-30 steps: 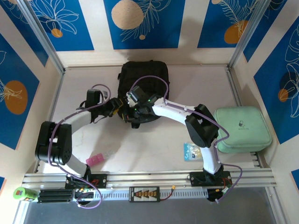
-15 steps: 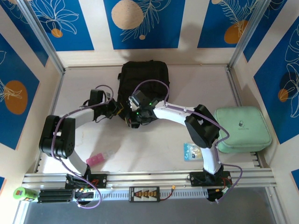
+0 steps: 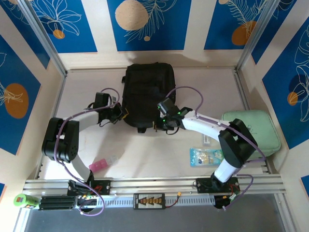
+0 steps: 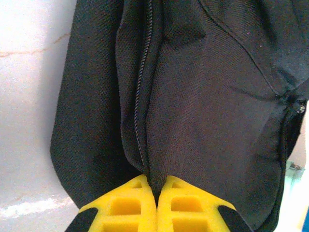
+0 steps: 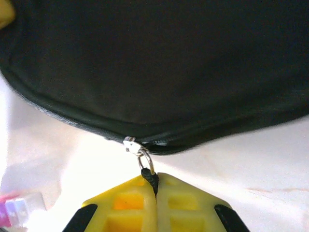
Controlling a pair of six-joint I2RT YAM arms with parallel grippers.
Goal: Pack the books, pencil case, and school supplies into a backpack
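Observation:
The black backpack (image 3: 147,89) lies flat at the back middle of the table. My left gripper (image 3: 124,115) is at its near left edge, and its yellow fingers (image 4: 128,203) are shut on a fold of backpack (image 4: 212,96) fabric beside the zip line. My right gripper (image 3: 160,124) is at the near right edge. It is shut on the black cord of the zip pull (image 5: 150,177), which hangs from the silver slider (image 5: 130,144) on the backpack (image 5: 159,63) rim. The books are out of view.
A mint-green zip case (image 3: 256,126) lies at the right, partly behind my right arm. A blue-edged packet (image 3: 205,156) sits near the right base, and a small pink and clear item (image 3: 100,165) near the left base. Walls close off three sides.
My left gripper has shut on the backpack's fabric. My right gripper, still shut on the zip pull, has moved right along the backpack's near edge, and its elbow has swung out right.

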